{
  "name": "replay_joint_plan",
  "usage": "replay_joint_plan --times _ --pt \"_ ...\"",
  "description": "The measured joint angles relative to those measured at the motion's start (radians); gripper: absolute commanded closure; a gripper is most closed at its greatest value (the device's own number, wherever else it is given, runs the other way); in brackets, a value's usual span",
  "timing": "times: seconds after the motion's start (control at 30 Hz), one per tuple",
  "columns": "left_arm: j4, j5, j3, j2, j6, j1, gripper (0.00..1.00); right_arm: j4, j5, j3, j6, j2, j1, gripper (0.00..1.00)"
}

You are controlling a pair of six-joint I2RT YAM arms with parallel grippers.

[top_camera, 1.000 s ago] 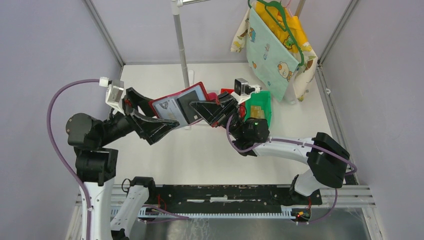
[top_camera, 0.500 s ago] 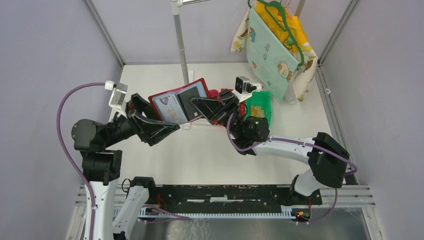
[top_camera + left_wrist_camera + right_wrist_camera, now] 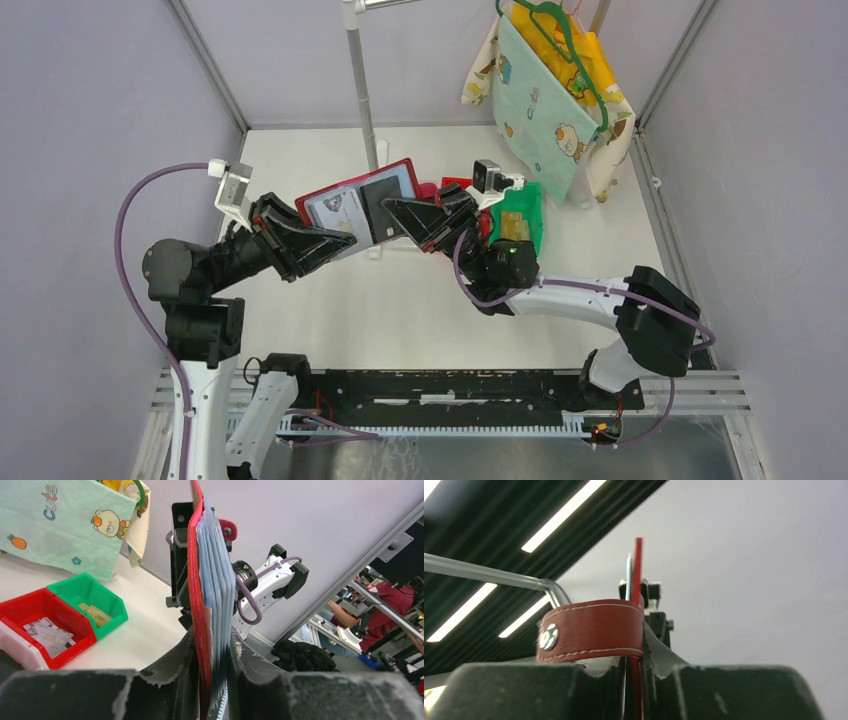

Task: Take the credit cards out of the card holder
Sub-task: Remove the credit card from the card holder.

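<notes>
Card holder [image 3: 352, 205] open above the surface's [image 3: 400, 300] far half, left jaws and right jaws apparently pinching opposite ends.

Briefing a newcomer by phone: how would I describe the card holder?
Above the far half of the white table, the left gripper and right gripper meet. Pinched between them is the card holder: a dark red folder held open, clear sleeves showing, flatter than the red bin and green bin to its right.

A white table [image 3: 400, 300] carries a green bin [image 3: 114, 620] and a red bin [image 3: 30, 602], side by side and touching.
</notes>
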Motion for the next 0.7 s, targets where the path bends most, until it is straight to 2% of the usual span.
replay_joint_plan --times 0.03,0.17,0.2,0.23,0.37,0.47,0.57,0.7 --pt "-0.014 -0.002 0.001 0.003 0.004 0.000 0.85 0.001 0.007 -0.018 -0.005 -0.003 0.000 0.74" --pt "-0.148 -0.031 0.041 0.034 0.116 0.000 0.88 -0.001 0.029 -0.171 -0.023 -0.059 -0.022 0.31" --pt "-0.196 -0.043 0.060 0.045 0.172 0.000 0.88 -0.002 0.030 -0.211 -0.029 -0.077 -0.035 0.12" --pt "-0.254 -0.053 0.082 0.060 0.248 0.000 0.88 -0.006 0.031 -0.291 -0.046 -0.109 -0.058 0.03" --pt "-0.532 -0.108 0.179 0.137 0.589 0.000 0.88 -0.025 0.039 -0.443 -0.084 -0.280 -0.165 0.02" --pt "-0.718 -0.156 0.219 0.214 0.800 -0.001 0.89 -0.138 0.048 -0.521 -0.150 -0.468 -0.224 0.02" --pt "-0.873 -0.198 0.231 0.294 0.956 -0.001 0.89 -0.280 0.029 -0.504 -0.225 -0.562 -0.232 0.05" --pt "-1.023 -0.201 0.233 0.394 1.066 -0.001 0.89 -0.423 -0.104 -0.379 -0.259 -0.514 -0.233 0.17"
